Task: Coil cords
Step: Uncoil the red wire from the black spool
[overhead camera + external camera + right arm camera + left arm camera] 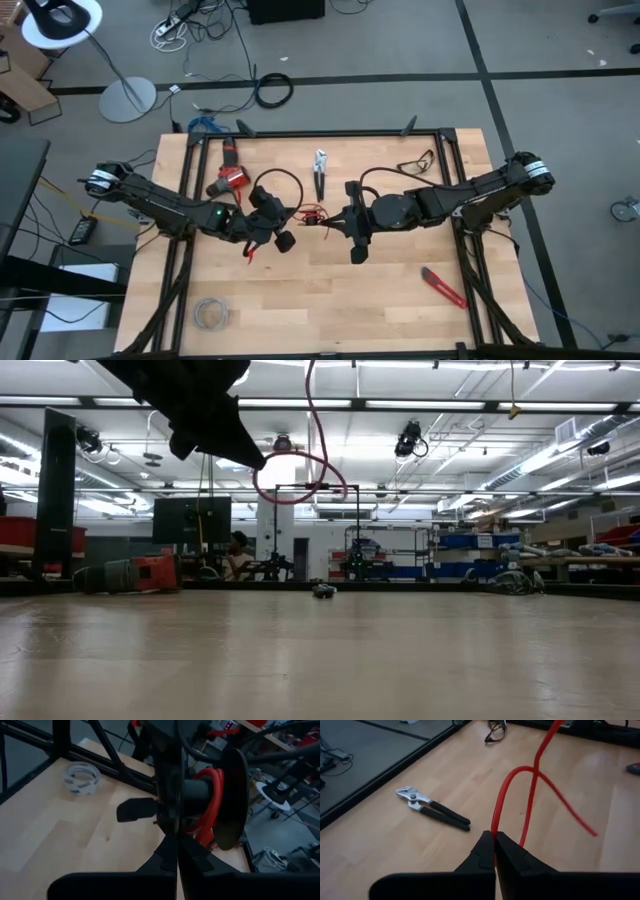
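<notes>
Left wrist view: the left gripper [494,851] has its fingers pressed together on the red wire [536,785], pinched right at the tips.
Wire from the left grip: it rises straight out of the fingertips, arcs over into a loop, crosses itself just beyond the tips, and one free end trails off to the side in mid-air.
Beyond the left grip: pliers [431,808] lie flat on the wooden table [380,845], well apart from the wire; farther off, glasses [495,731] sit near the table's edge.
Right wrist view: the right gripper [176,854] has its fingers together; the rim of a spool is between them.
Just past the right fingertips: a black spool [215,795] held by its rim, with red wire wound round its core.
Farther past the spool: a pale grey wire coil [81,777] rests on the table near the frame.
High view: both grippers meet over the table's middle, the wire [316,215] between them.
Low view: the wire [305,465] hangs looped well above the tabletop.
</notes>
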Available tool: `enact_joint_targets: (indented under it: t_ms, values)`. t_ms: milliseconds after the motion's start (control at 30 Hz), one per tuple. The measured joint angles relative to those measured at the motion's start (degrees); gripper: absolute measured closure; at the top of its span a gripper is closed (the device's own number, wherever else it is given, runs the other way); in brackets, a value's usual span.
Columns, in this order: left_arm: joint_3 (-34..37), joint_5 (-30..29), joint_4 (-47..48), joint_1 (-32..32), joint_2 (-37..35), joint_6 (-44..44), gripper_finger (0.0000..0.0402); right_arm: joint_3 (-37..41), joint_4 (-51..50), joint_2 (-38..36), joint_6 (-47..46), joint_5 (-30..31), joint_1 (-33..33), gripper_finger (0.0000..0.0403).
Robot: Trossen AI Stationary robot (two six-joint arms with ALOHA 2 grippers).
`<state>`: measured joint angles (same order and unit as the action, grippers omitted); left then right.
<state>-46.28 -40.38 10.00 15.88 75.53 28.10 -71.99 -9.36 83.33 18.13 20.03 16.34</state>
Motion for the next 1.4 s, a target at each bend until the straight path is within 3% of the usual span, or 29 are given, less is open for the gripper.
enact_joint_targets:
  t_ms: [433, 1167, 1400]
  values:
    - [-0.02, 0.09, 0.08, 0.00, -0.03, 0.84, 0.0399, 0.00, -5.17, 0.00, -2.01, 0.27, -0.24, 0.0403]
    - [1.62, 2.92, 0.80, 2.23, 0.93, 4.98, 0.0398, 0.00, -6.26, 0.00, -2.07, 7.52, 1.93, 0.0403]
    - [1.62, 3.23, -0.61, 3.85, 4.41, 5.20, 0.0368, 0.00, -5.87, 0.00, -1.61, 7.86, 2.29, 0.0403]
